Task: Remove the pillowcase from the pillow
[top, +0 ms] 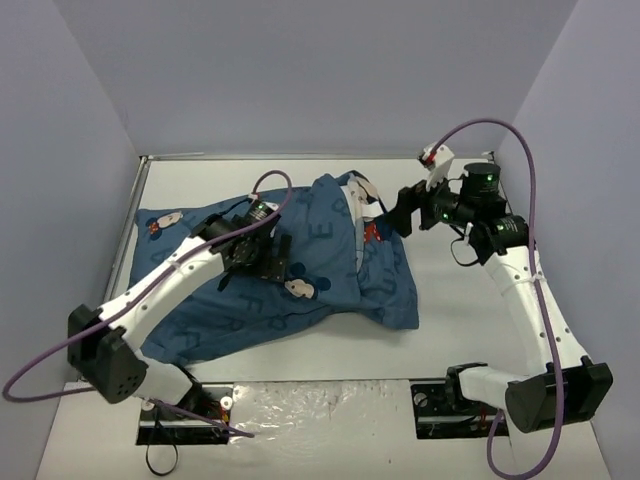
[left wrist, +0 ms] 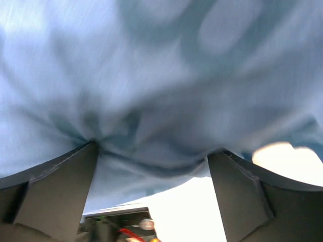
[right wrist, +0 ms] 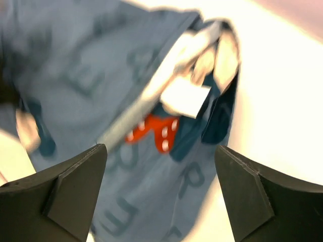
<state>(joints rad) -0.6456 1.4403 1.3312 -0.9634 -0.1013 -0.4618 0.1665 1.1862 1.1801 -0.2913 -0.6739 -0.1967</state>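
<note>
The dark-blue pillowcase [top: 300,270] with letters and mouse faces lies diagonally across the table, still around the pillow. The white pillow [top: 358,190] shows only at the open end, far right. My left gripper [top: 262,256] is open, with its fingertips pressed into the middle of the cloth. In the left wrist view the gripper [left wrist: 154,148] has blue cloth [left wrist: 161,75] bulging between its tips. My right gripper [top: 405,214] is open and empty beside the open end. In the right wrist view the gripper [right wrist: 161,148] hovers over the pillowcase [right wrist: 75,75], a red bow [right wrist: 151,132] and the pillow's white tag [right wrist: 184,98].
White table [top: 450,330] inside grey-lilac walls [top: 330,70] at the back and both sides. A purple cable [top: 268,185] loops over the left arm, and another [top: 530,170] over the right. The arm bases [top: 470,385] stand at the near edge.
</note>
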